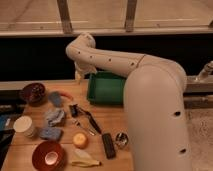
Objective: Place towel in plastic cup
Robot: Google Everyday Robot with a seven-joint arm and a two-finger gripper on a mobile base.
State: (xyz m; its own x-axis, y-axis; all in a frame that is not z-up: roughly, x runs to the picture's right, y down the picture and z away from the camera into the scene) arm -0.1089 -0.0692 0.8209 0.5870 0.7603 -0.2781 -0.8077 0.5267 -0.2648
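The towel (pixel 55 116) is a crumpled grey-blue cloth lying on the left part of the wooden table (pixel 97 122). A white plastic cup (pixel 23 126) stands to its left, near the table's left edge. My white arm reaches in from the right and bends down at the back of the table. The gripper (pixel 79 76) hangs there, just left of the green bin (pixel 107 87). It is behind and above the towel and clear of it.
A dark bowl (pixel 34 93) sits at the back left and a red bowl (pixel 48 155) at the front left. Also on the table are a blue sponge (pixel 50 133), an orange (pixel 80 140), black utensils (pixel 85 116), a black remote (pixel 108 145) and a small metal cup (pixel 121 139).
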